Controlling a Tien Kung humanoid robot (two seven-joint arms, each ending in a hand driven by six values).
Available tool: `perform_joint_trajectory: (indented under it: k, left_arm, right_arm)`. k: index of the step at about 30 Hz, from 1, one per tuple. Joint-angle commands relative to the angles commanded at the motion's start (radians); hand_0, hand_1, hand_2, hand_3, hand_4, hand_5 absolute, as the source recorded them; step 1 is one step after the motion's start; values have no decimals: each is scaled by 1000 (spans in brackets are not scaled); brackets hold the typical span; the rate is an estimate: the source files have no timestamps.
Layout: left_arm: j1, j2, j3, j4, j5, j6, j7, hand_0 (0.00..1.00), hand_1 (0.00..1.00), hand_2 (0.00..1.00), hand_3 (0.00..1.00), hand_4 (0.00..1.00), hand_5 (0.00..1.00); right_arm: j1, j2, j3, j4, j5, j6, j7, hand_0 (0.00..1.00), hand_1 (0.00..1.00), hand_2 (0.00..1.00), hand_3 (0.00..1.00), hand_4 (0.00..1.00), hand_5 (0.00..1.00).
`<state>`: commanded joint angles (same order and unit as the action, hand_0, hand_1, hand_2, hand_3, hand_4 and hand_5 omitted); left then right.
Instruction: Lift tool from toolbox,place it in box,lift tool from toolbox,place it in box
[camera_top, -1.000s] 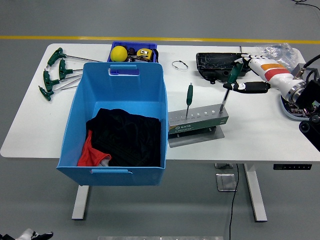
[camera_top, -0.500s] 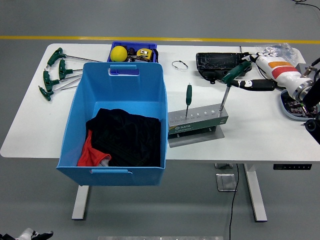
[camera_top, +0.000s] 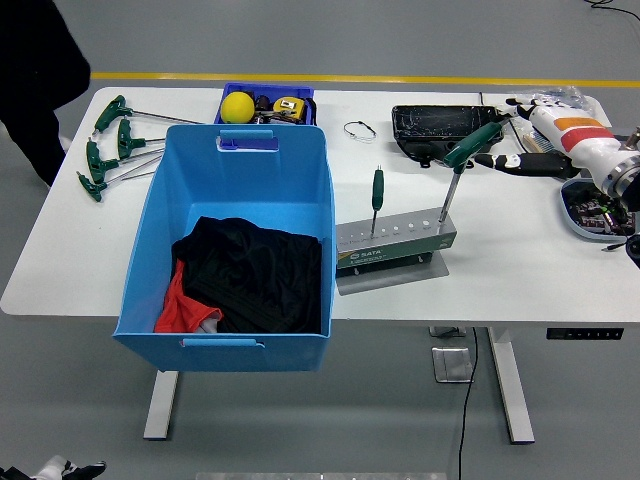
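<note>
A grey tool holder stands on the white table, right of the big blue box. One green screwdriver stands upright in it. A second green screwdriver leans to the right, its shaft in the holder's right end. My right hand reaches in from the right, its fingers stretched out flat just right of that leaning handle and holding nothing. The box holds black and red cloth. A bit of my left hand shows at the bottom left edge, below the table.
Green T-handle keys lie at the far left. A small blue tray at the back holds a yellow ball and a tape measure. A black case lies behind the holder. A person in dark clothes stands top left.
My right hand has pulled back a little to the right, away from the right screwdriver; the screwdriver still leans to the right in the holder. A person has come in at the top left.
</note>
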<state>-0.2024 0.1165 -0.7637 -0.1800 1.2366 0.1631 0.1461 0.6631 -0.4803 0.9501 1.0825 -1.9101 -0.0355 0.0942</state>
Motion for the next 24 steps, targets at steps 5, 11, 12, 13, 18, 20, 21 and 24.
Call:
perform_joint_trajectory:
  k: [5, 11, 12, 13, 18, 20, 21, 24]
  left_arm:
    - [0, 0, 3, 0, -2, -1, 0, 693, 663, 681, 631, 662, 670]
    - [-1, 0, 7, 0, -3, -4, 0, 694, 662, 681, 632, 662, 670]
    - [-1, 0, 7, 0, -3, -4, -1, 694, 662, 681, 632, 662, 670]
    - [-1, 0, 8, 0, -5, -4, -1, 694, 662, 681, 632, 662, 670]
    - [-2, -1, 9, 0, -8, -3, -1, 694, 662, 681, 631, 662, 670]
    - [-2, -1, 10, 0, -9, -2, -1, 694, 662, 681, 631, 662, 670]
    - [-2, -1, 10, 0, -10, -2, -2, 694, 662, 681, 631, 662, 670]
    - [-3, -1, 9, 0, -8, -4, -1, 694, 662, 681, 632, 662, 670]
  right_arm:
    - [9, 0, -4, 4, 8, -7, 2, 970, 915, 955, 803, 998, 967]
    - [27, 9, -37, -11, 16, -5, 3, 970, 913, 954, 808, 998, 967]
    - [28, 11, -39, -13, 16, -4, 3, 970, 913, 954, 808, 998, 967]
    - [27, 12, -44, -14, 15, -3, 2, 970, 913, 954, 808, 998, 967]
    - [25, 15, -57, -16, 13, 2, 1, 970, 913, 953, 808, 998, 967]
    - [25, 15, -57, -16, 12, 3, 1, 970, 913, 953, 808, 998, 967]
    - [25, 15, -57, -17, 12, 3, 1, 970, 913, 953, 808, 998, 967]
    - [25, 15, -49, -20, 8, 3, 0, 969, 913, 951, 806, 998, 967]
